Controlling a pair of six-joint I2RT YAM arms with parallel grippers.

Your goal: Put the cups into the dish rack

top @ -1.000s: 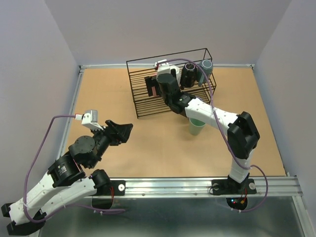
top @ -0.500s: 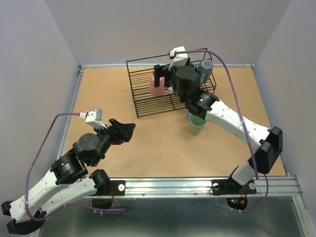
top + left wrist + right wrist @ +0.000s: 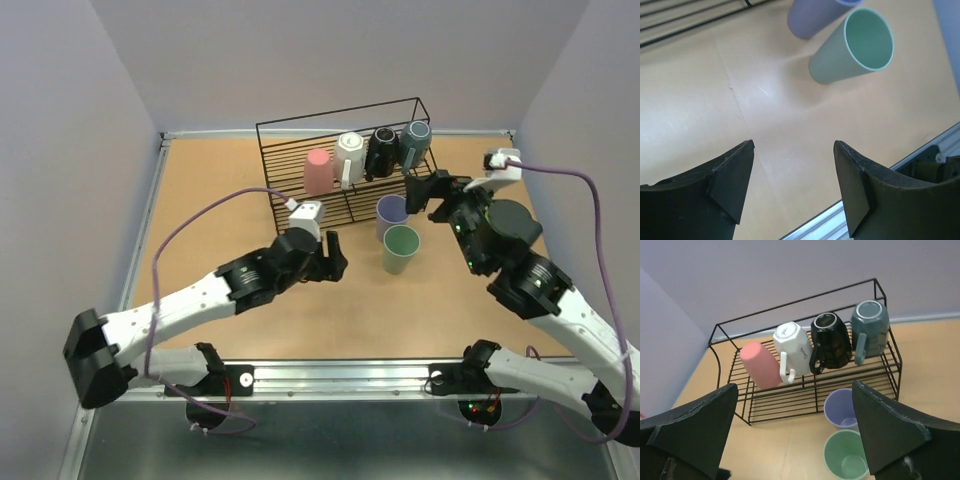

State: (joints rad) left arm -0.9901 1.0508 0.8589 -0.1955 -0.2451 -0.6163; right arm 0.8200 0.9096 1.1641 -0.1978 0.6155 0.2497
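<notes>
Green cup upright on counter, just ahead of left hand, spread wide, empty. Lavender cup beside it, nearer right hand, likewise open, empty. Other cups in dish rack.

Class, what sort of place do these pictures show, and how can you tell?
Probably a robot lab bench: two arms bolted to a walled table holding a rack and cups.
</notes>
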